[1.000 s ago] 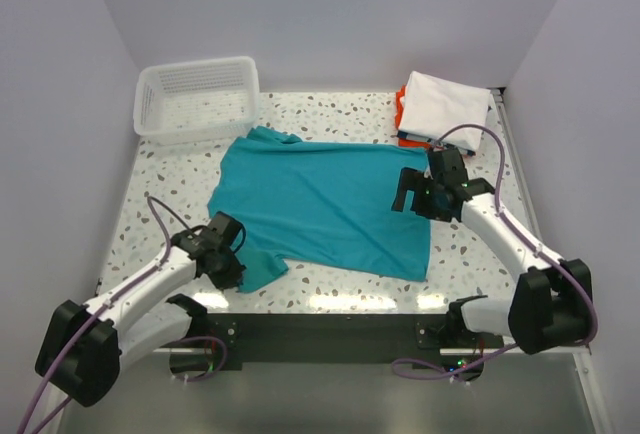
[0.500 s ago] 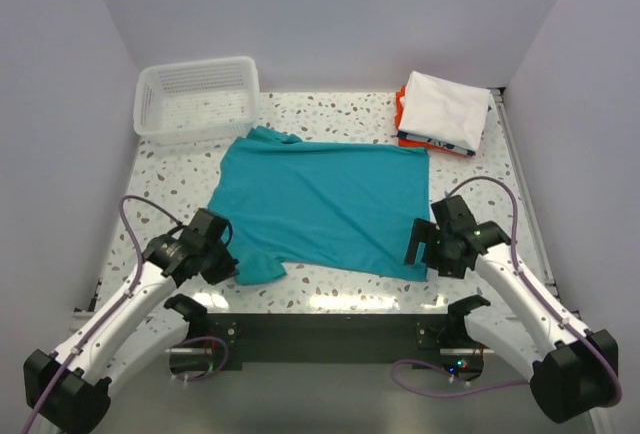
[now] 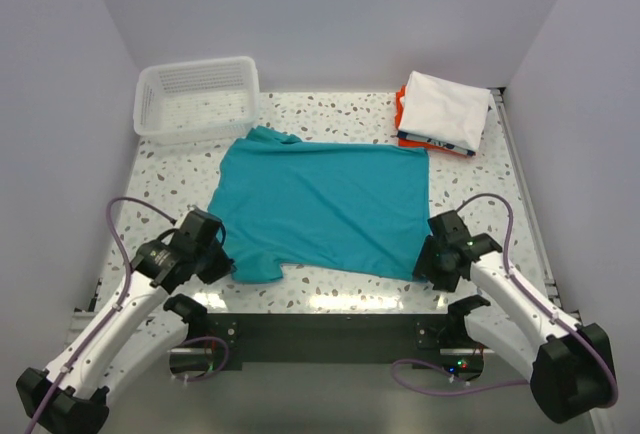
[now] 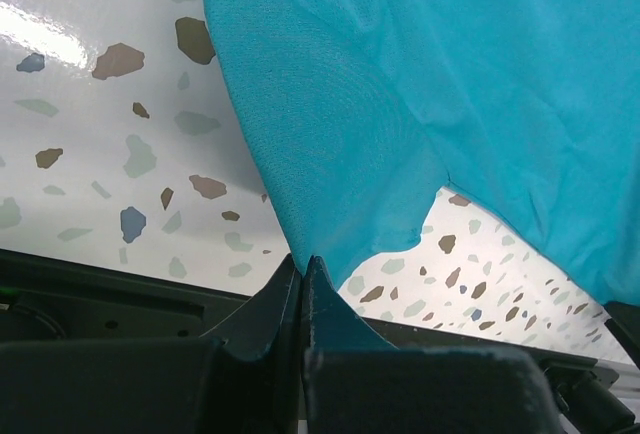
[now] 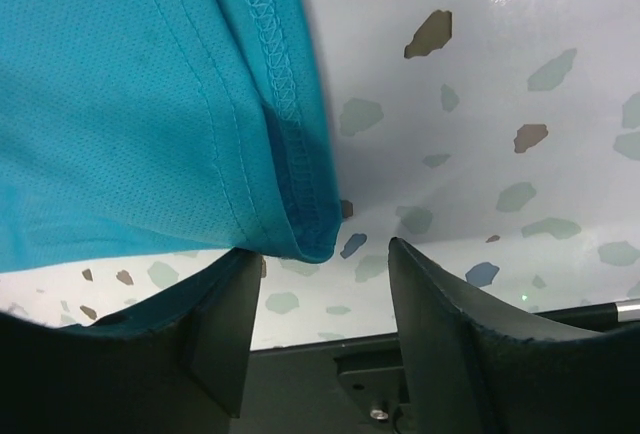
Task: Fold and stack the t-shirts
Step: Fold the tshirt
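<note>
The left gripper [image 4: 303, 272] has its dark fingers pressed together on the tip of a sleeve of the plain teal short-sleeved cloth t-shirt [image 4: 420, 74], and the cloth fans away from the pinch toward twelve and one o'clock in the wrist view. The right gripper [image 5: 322, 256] stands with its jaws apart, the stitched hem corner lying between them, close to the nine o'clock finger and not clamped. Holding one near corner and straddling the other probably prepares a lift of the near edge toward twelve o'clock for a first fold. The shirt lies spread flat mid-table on the white speckled tabletop [image 3: 160, 184], with the grippers at its seven and five o'clock. At its one o'clock a folded white cloth t-shirt [image 3: 445, 109] tops an orange cloth t-shirt [image 3: 400, 114], likely the stack it will join. The white slatted plastic basket [image 3: 197, 97] sits at eleven o'clock.
</note>
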